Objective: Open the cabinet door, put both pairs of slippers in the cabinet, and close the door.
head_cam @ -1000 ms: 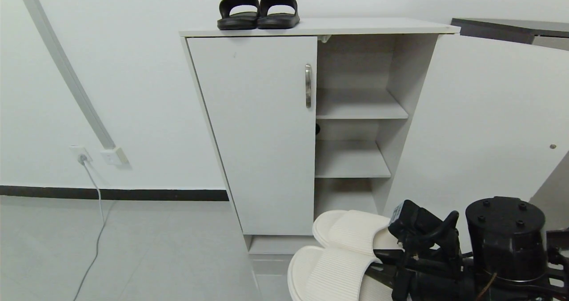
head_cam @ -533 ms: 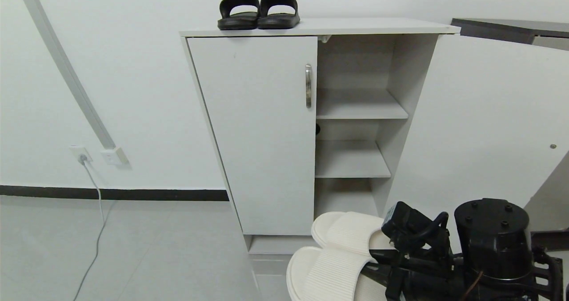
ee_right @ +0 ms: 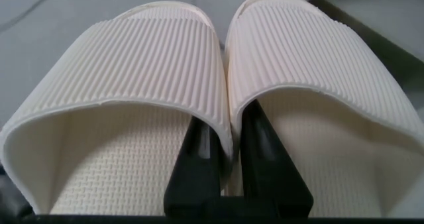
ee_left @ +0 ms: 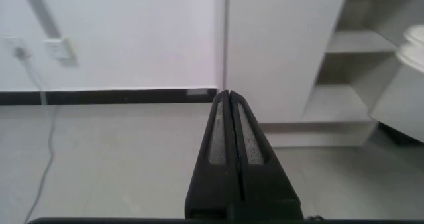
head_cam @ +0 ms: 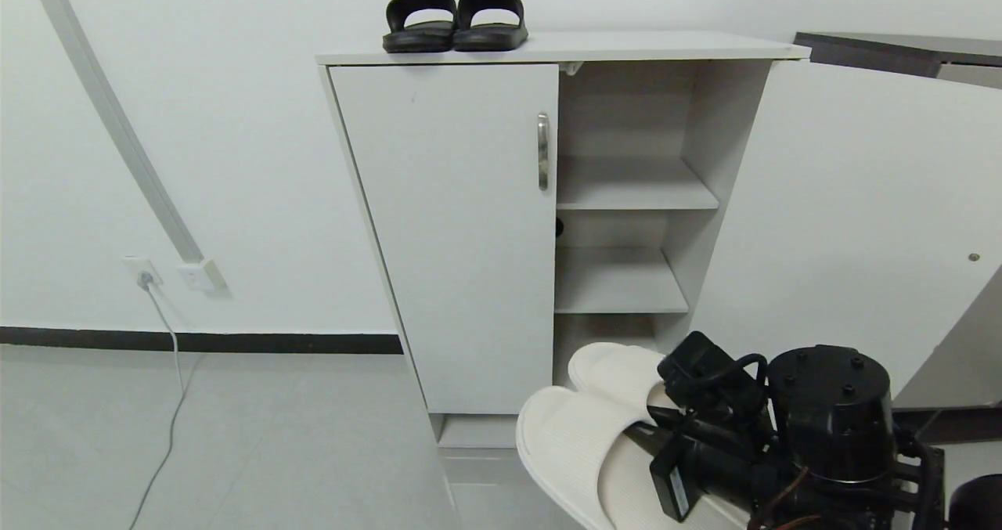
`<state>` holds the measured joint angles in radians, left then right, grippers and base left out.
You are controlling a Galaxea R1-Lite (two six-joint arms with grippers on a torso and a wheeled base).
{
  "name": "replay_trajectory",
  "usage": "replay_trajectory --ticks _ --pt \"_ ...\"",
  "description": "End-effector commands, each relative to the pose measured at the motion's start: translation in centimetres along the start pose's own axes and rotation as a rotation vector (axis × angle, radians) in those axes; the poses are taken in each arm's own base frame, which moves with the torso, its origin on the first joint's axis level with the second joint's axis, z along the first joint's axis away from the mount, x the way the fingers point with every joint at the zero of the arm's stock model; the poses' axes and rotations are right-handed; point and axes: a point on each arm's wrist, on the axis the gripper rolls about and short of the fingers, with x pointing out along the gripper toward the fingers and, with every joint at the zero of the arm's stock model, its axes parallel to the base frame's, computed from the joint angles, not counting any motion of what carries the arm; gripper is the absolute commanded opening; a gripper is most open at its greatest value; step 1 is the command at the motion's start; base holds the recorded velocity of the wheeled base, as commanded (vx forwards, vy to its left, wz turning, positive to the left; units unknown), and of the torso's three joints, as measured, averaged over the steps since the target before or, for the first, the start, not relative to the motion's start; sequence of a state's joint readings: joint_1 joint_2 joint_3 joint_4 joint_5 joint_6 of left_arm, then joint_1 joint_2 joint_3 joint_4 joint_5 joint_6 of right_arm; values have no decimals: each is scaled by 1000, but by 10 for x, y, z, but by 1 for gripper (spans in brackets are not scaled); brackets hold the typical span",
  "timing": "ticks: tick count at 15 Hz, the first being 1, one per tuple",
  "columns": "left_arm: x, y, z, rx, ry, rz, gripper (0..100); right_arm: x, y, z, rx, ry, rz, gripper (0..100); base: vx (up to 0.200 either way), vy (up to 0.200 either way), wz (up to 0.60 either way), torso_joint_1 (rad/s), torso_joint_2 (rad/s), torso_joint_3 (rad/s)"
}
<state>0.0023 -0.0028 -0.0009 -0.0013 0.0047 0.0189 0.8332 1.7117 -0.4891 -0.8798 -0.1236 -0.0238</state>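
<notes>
My right gripper (head_cam: pixel 646 428) is shut on the pair of white slippers (head_cam: pixel 583 428), one finger (ee_right: pixel 199 161) inside each slipper, pinching their touching inner sides (ee_right: pixel 228 118). It holds them in the air low before the open right side of the white cabinet (head_cam: pixel 626 201). The right cabinet door (head_cam: pixel 853 201) is swung wide open; the left door (head_cam: pixel 454 232) is closed. A pair of black slippers (head_cam: pixel 455 19) rests on the cabinet top. My left gripper (ee_left: pixel 229 101) is shut and empty, held low over the floor, left of the cabinet.
Inside the cabinet are two bare shelves (head_cam: pixel 626 185) and a bottom compartment (head_cam: pixel 603 342). A wall socket with a grey cable (head_cam: pixel 156 303) is at the left. Grey floor (head_cam: pixel 274 452) spreads before the cabinet. A dark-topped piece of furniture (head_cam: pixel 900 48) stands behind the open door.
My right arm has swung the white slippers toward the cabinet's bottom opening, turning their toes more toward it. The left gripper and black slippers stay put.
</notes>
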Motion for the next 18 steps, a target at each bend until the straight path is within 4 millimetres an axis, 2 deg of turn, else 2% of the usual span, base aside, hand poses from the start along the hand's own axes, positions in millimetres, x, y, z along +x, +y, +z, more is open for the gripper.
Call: replay_trajectory --ticks 1,3,7,9,13,18 --pt "0 0 0 6 5 -16 0 26 10 -12 66 6 -98 0 0 0 0 0 0 0" --pt "0 0 0 6 3 -18 0 54 13 -14 100 -24 -269 0 0 0 0 0 0 0" --pt "0 0 0 6 3 -18 0 108 17 -8 177 -89 -491 0 0 0 0 0 0 0" --pt "0 0 0 3 3 -18 0 124 17 -12 188 -100 -601 0 0 0 0 0 0 0" --pt "0 0 0 3 3 -13 0 132 16 -16 195 -102 -658 0 0 0 0 0 0 0" --pt "0 0 0 1 3 -13 0 136 6 -8 240 -149 -689 0 0 -200 0 0 2 4"
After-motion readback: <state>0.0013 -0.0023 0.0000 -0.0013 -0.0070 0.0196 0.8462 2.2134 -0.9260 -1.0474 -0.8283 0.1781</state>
